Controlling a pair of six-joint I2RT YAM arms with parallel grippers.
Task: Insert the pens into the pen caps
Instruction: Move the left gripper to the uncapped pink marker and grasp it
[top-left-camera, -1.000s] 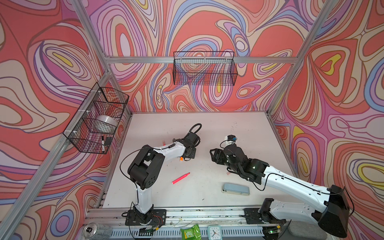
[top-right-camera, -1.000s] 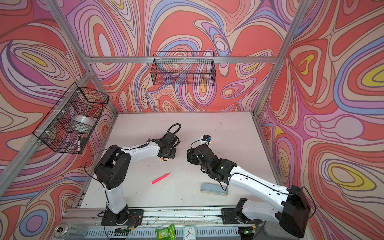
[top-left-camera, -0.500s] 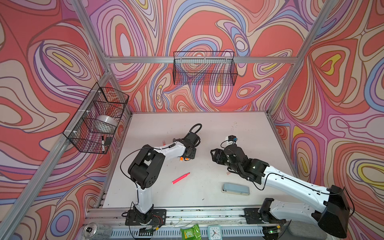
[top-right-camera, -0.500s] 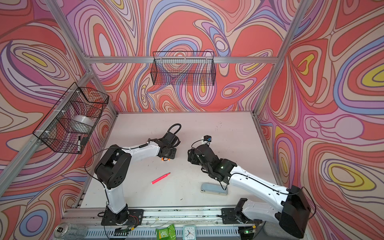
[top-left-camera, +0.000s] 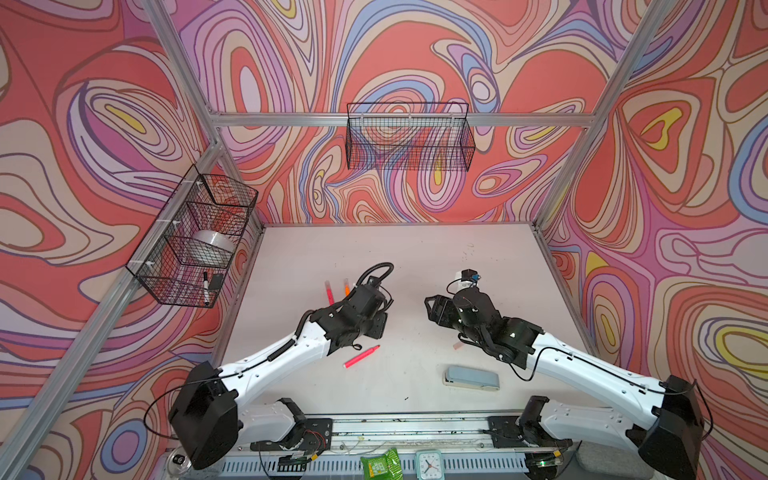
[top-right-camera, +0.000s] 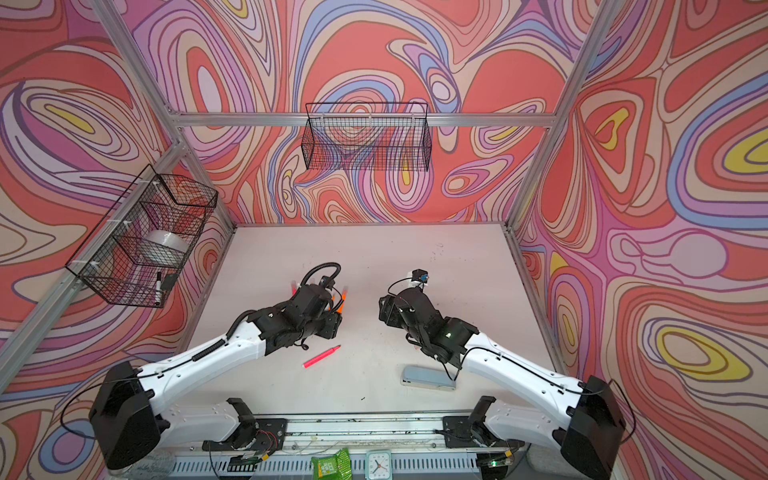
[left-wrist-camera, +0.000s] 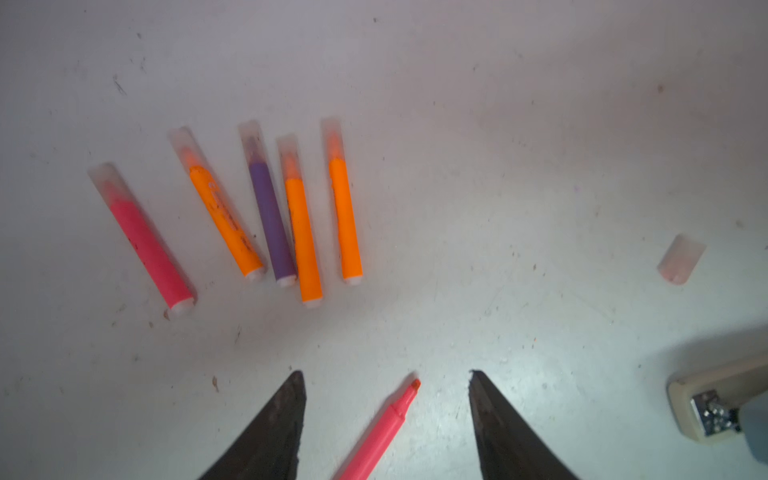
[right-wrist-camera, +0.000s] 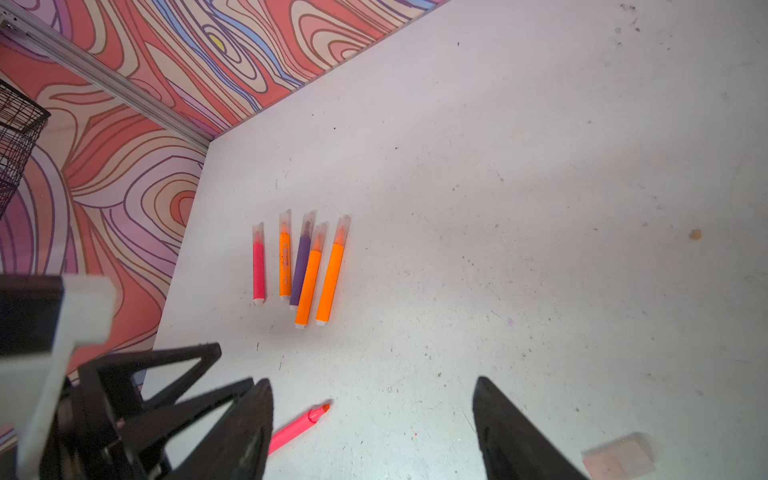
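Five capped pens lie side by side on the white table (top-left-camera: 415, 249): a pink one (left-wrist-camera: 145, 245), an orange one (left-wrist-camera: 224, 220), a purple one (left-wrist-camera: 272, 224) and two more orange ones (left-wrist-camera: 303, 237) (left-wrist-camera: 347, 220). Each wears a clear pen cap (left-wrist-camera: 104, 178). An uncapped pink pen (left-wrist-camera: 378, 432) (top-left-camera: 361, 356) lies flat below my open left gripper (left-wrist-camera: 385, 374), untouched. A loose pen cap (left-wrist-camera: 681, 259) (right-wrist-camera: 619, 457) rests near my right gripper (right-wrist-camera: 372, 380), which is open and empty. In both top views the grippers (top-left-camera: 380, 322) (top-left-camera: 434, 309) face each other at mid-table.
A grey-blue stapler (top-left-camera: 471, 377) (top-right-camera: 428, 377) lies near the front right. Wire baskets hang on the left wall (top-left-camera: 195, 241), holding a tape roll and a black-capped marker (top-left-camera: 205, 286), and on the back wall (top-left-camera: 409, 137). A clock (top-left-camera: 428, 465) sits on the front rail.
My left gripper has opened and drawn back from the row of pens; the orange pen seen at its tip earlier now lies on the table. The right arm has barely moved.
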